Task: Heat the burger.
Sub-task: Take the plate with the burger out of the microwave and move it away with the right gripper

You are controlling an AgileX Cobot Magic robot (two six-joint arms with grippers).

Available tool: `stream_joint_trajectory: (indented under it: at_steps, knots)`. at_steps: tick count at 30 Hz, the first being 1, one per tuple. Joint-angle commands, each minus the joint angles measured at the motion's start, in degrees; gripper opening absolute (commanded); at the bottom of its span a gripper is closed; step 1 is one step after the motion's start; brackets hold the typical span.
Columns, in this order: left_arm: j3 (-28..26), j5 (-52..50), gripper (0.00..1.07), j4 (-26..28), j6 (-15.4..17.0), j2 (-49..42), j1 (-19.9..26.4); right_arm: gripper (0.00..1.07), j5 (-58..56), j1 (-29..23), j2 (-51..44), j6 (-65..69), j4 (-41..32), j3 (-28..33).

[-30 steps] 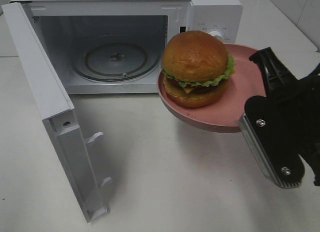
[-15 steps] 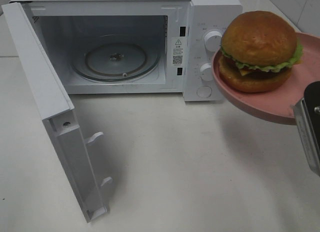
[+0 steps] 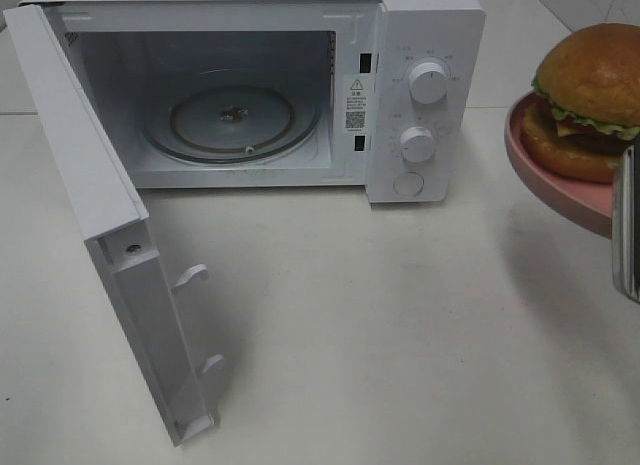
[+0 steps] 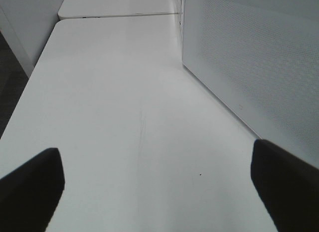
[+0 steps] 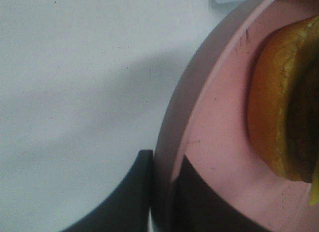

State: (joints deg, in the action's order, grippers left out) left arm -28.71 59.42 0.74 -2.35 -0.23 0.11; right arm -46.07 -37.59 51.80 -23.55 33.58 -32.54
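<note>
While the left gripper (image 4: 154,184) idles with fingers spread wide over bare table beside the microwave (image 3: 420,45), the right gripper (image 5: 162,192) pinches the pink plate (image 5: 209,142) rim between its fingers, carrying the burger (image 3: 590,100) level just beyond them, presumably so it won't slide.

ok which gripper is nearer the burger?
Right. The right gripper is clamped on the rim of the pink plate carrying the burger. The left gripper hangs open beside the microwave, far off.
</note>
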Motion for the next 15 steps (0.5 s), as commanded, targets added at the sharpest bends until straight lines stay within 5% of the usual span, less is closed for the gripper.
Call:
stream_joint_trajectory:
  at_steps: [1, 15]
  knots:
    - [0.2, -0.5, 0.94, 0.1, 0.2, -1.3, 0.2, 0.00, -0.8, 0.1, -0.4, 7.6, 4.5, -0.7]
    - [0.2, -0.5, 0.94, 0.1, 0.2, -1.3, 0.2, 0.00, -13.2, 0.1, 6.0, 32.3, 9.9, -0.9]
